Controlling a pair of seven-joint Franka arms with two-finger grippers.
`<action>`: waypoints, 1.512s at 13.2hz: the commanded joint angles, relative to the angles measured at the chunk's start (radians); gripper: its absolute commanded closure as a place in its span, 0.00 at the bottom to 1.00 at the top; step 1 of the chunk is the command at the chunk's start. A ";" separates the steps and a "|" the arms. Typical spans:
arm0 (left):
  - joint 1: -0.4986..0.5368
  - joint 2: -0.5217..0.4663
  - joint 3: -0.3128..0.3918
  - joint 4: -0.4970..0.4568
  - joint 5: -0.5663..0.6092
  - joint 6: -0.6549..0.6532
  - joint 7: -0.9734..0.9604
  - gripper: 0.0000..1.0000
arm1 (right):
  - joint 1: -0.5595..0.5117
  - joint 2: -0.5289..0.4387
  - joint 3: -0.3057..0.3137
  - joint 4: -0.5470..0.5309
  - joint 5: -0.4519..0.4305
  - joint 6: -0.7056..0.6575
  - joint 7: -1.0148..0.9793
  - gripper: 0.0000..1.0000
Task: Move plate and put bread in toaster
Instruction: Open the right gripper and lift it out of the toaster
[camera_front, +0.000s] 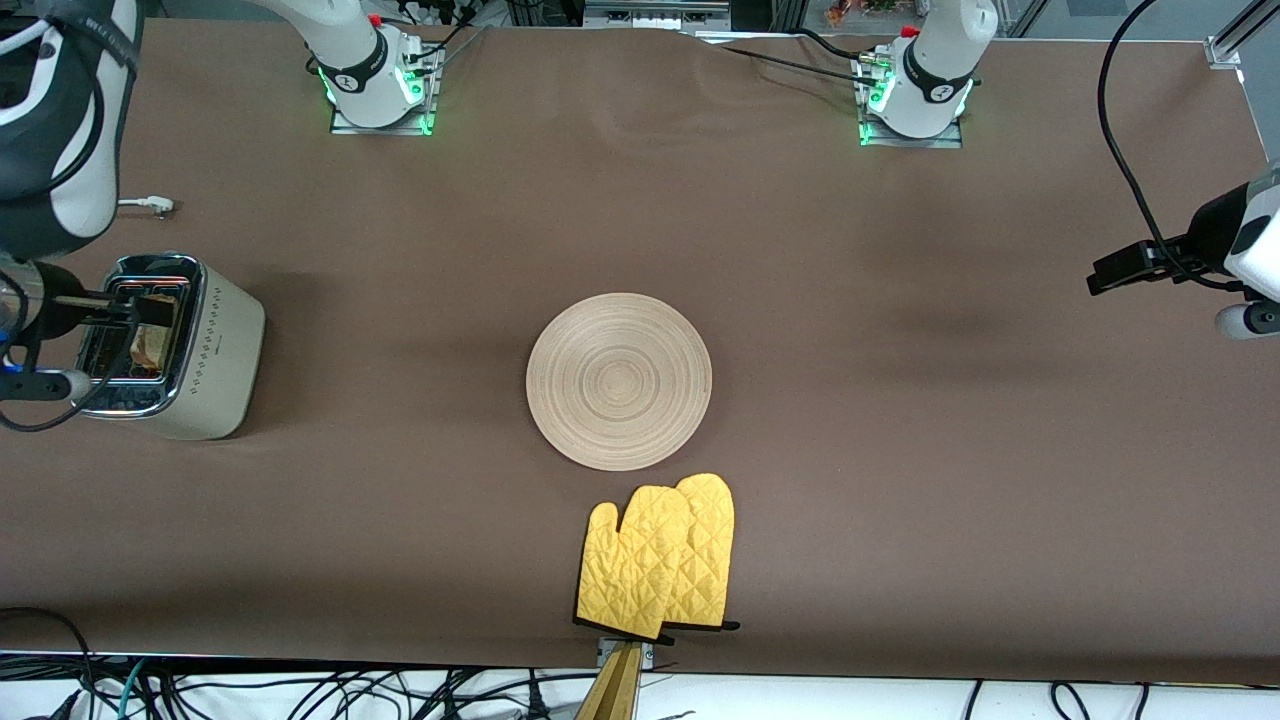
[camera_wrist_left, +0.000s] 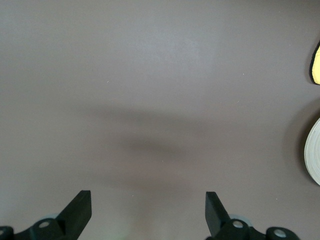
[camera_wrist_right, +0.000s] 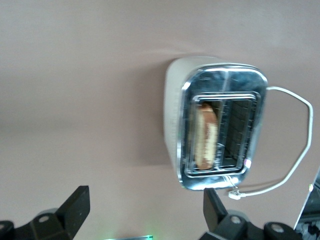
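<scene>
The cream toaster (camera_front: 175, 345) stands at the right arm's end of the table. The slice of bread (camera_front: 150, 345) stands in one of its slots; the right wrist view shows it there too (camera_wrist_right: 205, 135), inside the chrome top (camera_wrist_right: 225, 127). My right gripper (camera_wrist_right: 145, 205) (camera_front: 45, 340) is open and empty, up in the air beside the toaster. The wooden plate (camera_front: 619, 381) lies flat at the table's middle with nothing on it. My left gripper (camera_wrist_left: 148, 210) is open and empty, waiting over bare table at the left arm's end (camera_front: 1245, 290). The plate's edge shows in the left wrist view (camera_wrist_left: 314, 157).
A pair of yellow oven mitts (camera_front: 660, 560) lies nearer the front camera than the plate, by the table's front edge. The toaster's white cord (camera_wrist_right: 295, 150) loops beside it, and its plug (camera_front: 150, 206) lies on the table farther from the camera.
</scene>
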 joint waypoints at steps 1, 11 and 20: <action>0.002 -0.009 0.006 -0.001 -0.033 -0.003 0.001 0.00 | 0.051 -0.018 0.000 -0.007 0.014 -0.024 -0.005 0.00; 0.004 -0.011 0.006 0.004 -0.070 -0.005 -0.007 0.00 | -0.258 -0.232 0.456 -0.064 0.008 -0.021 0.040 0.00; 0.004 -0.009 0.004 0.005 -0.069 -0.006 -0.010 0.00 | -0.565 -0.393 0.723 -0.188 -0.058 0.031 0.057 0.00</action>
